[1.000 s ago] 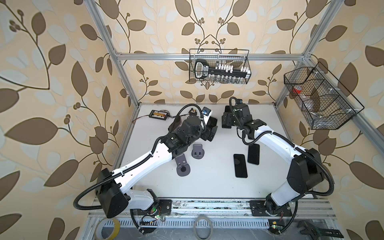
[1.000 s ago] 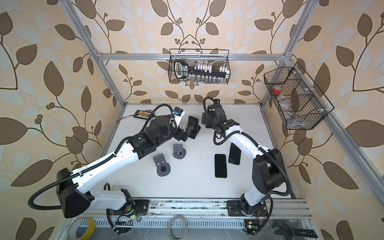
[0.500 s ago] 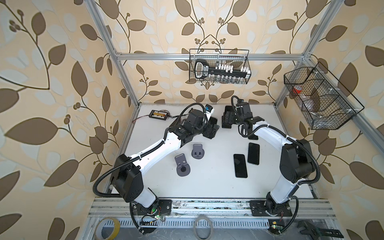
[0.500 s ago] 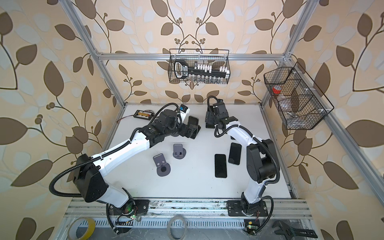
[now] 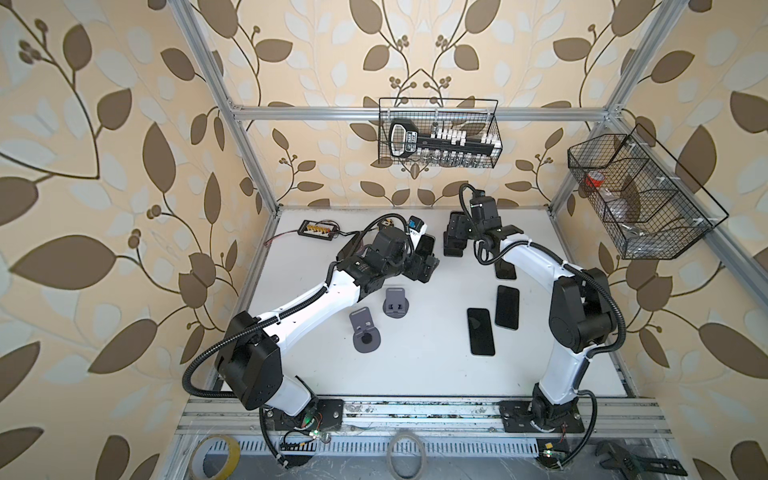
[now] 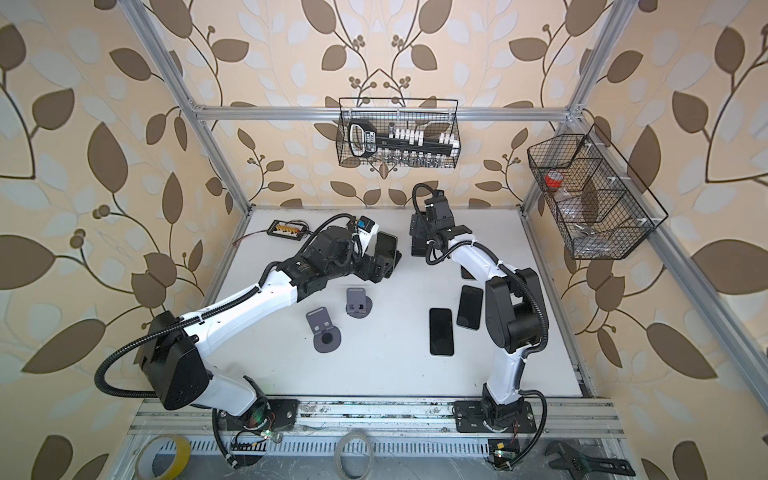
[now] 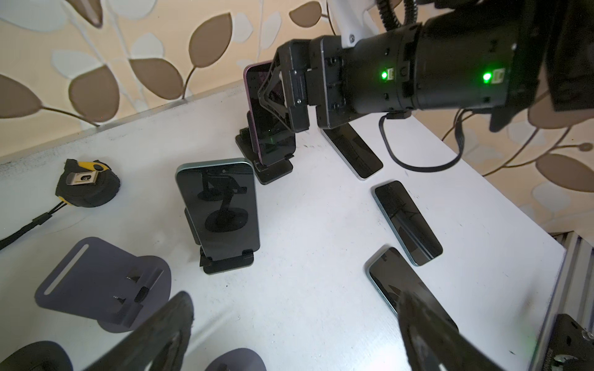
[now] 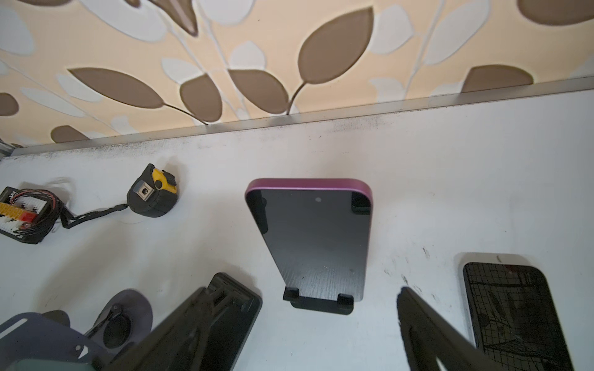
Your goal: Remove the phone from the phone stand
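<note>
1. At table (image 8: 450, 180) rear, found pink phone (image 8: 313, 237) leaning on black stand (image 8: 318, 305), lower edge behind two lips (image 8: 292, 294).
2. Found right gripper (image 8: 321, 295) wide and empty, near phone; left gripper (image 7: 294, 298) likewise wide, empty.
3. Judged light, stiff, slick-faced (breakable if dropped); recommend gripping long edges, lifting clear of lips.

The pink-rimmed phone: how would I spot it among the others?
Start at the white table, at its far edge by the leafy wall. Two phones lean on black stands there; the others lie flat. The pink-rimmed phone alone shows pink; its neighbour is green-rimmed.
</note>
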`<state>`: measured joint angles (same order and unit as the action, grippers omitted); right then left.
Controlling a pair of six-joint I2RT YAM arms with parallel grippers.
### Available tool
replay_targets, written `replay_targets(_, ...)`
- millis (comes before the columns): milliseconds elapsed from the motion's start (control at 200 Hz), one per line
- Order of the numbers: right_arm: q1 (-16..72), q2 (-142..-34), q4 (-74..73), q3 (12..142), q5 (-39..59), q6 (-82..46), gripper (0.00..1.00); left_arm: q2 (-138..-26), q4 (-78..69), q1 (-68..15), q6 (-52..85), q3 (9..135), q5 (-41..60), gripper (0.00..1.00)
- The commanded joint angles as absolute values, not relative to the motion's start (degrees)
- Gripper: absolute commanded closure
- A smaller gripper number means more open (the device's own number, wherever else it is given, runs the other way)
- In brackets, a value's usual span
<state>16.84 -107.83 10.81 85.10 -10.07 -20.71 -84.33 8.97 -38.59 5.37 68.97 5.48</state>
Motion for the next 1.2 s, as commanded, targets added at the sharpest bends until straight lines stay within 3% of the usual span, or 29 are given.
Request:
replay_targets(0, 16.79, -109.24, 10.02, 87.73, -11.28, -20.0, 0.1, -80.57, 5.69, -38.65, 6.24, 68.39, 4.31, 0.01)
replay_targets(390, 16.79, -111.78, 12.8, 91.33, -16.12, -17.36, 0.09, -80.24, 6.59, -38.67, 7.91, 68.55, 2.74, 0.01)
replay_targets(1200, 16.13, -116.79, 14.57, 95.32, -16.08, -15.91, 0.03, -81.13, 7.09, -39.02, 8.31, 68.72, 1.96, 0.01)
